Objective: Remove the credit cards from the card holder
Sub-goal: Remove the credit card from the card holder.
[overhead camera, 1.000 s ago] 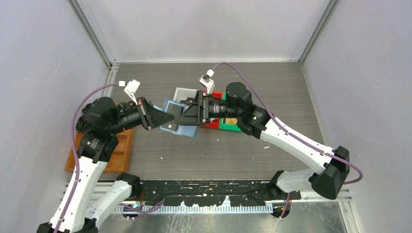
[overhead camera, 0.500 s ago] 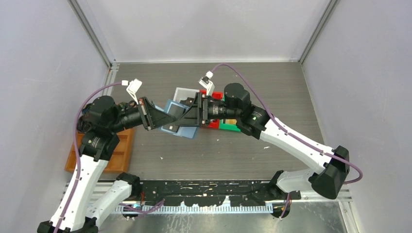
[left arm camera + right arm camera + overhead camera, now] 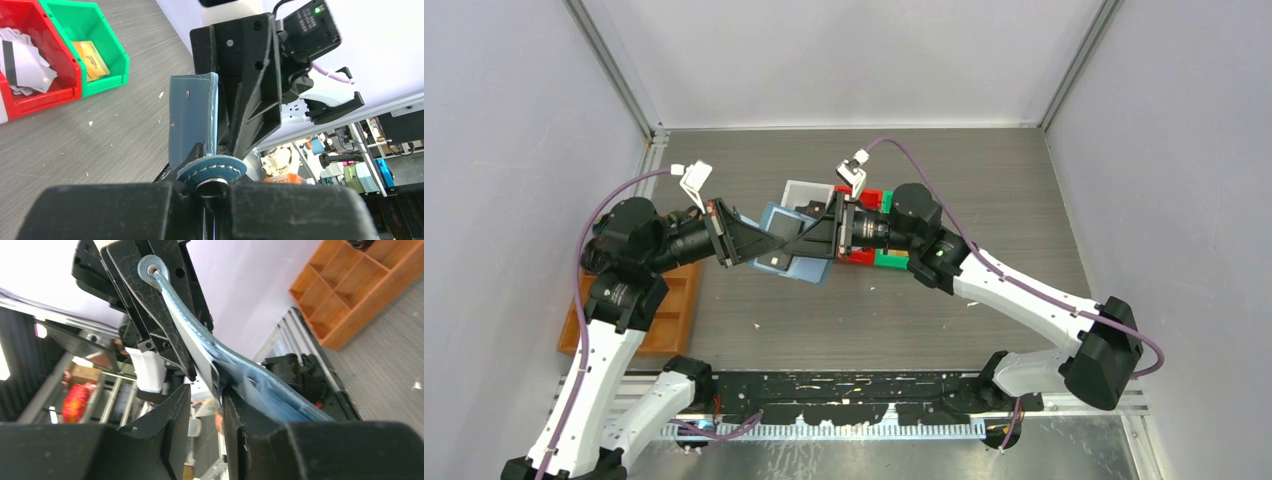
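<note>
My left gripper (image 3: 767, 244) is shut on the blue card holder (image 3: 777, 218) and holds it up on edge above the table. In the left wrist view, the gripper (image 3: 214, 189) pinches the holder's round tab with the snap button (image 3: 212, 172), and its blue flap (image 3: 192, 120) stands upright. My right gripper (image 3: 802, 242) faces it, open. In the right wrist view, that gripper (image 3: 205, 400) has a gap between its jaws, and one finger (image 3: 245, 425) lies against the pale blue inside of the holder (image 3: 260, 385). A grey card edge (image 3: 197, 352) shows in the holder.
A white bin (image 3: 804, 190), a red bin (image 3: 870, 197) and a green bin (image 3: 892, 260) stand behind the grippers. The red bin holds white cards (image 3: 25, 65) and the green bin a gold card (image 3: 92, 60). An orange-brown compartment tray (image 3: 674, 310) lies at the left.
The right arm's wrist has shifted slightly down and right while its gripper stays at the holder. The left gripper still holds the holder in nearly the same place.
</note>
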